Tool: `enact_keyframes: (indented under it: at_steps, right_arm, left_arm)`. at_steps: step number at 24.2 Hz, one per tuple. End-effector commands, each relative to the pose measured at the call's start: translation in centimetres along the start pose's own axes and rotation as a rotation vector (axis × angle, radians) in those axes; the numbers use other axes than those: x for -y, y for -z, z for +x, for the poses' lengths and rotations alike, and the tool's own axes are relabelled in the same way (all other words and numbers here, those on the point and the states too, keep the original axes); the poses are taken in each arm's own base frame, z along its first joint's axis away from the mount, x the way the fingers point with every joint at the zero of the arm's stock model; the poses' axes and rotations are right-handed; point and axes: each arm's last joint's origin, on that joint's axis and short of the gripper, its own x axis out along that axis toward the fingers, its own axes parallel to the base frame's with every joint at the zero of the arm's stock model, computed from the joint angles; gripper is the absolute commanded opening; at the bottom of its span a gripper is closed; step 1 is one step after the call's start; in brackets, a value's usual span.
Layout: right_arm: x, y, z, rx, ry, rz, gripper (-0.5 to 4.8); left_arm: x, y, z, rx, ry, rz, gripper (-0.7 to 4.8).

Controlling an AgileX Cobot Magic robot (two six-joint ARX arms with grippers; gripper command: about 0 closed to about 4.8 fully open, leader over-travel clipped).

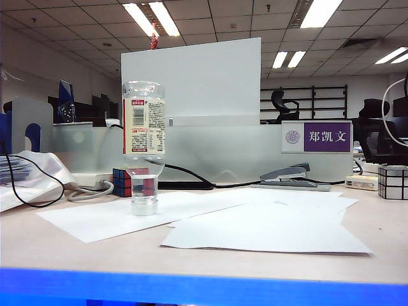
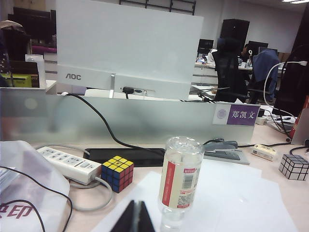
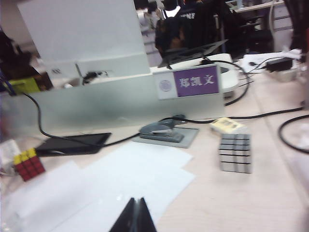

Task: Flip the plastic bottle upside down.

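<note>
**Bottle already on its cap, both hands clear**

We found the plastic bottle (image 1: 144,145) standing inverted, its cap down on a white paper sheet (image 1: 127,217) on the bench (image 1: 64,245), base uppermost and label text upside down. We judged the flip itself done and the step in hand to be the retreat; the next move called only for keeping clear, since a bottle balanced on so narrow a cap would topple at a light knock. Just behind it sat a Rubik's cube (image 1: 122,182), with a stapler (image 1: 287,175) well off to the side. Our left hand (image 2: 134,220), fingers pressed together and empty, sat near the bottle, high above the bench without touching. Our right hand (image 3: 134,217), likewise pressed together on nothing, was well apart, the bottle outside its view.
</note>
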Motion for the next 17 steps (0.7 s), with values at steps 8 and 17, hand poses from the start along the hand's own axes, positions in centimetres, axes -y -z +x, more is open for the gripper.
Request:
enact_keyframes:
  at_steps: [8, 17]
  right_arm:
    - [0.8, 1.7, 1.3, 0.027, -0.085, 0.063, -0.05]
    - [1.2, 2.9, 1.9, 0.011, -0.128, 0.089, -0.05]
  left_arm:
    - [-0.2, 0.4, 0.2, 0.011, -0.044, -0.004, -0.06]
    - [-0.3, 1.1, 0.6, 0.008, -0.045, -0.055, -0.05]
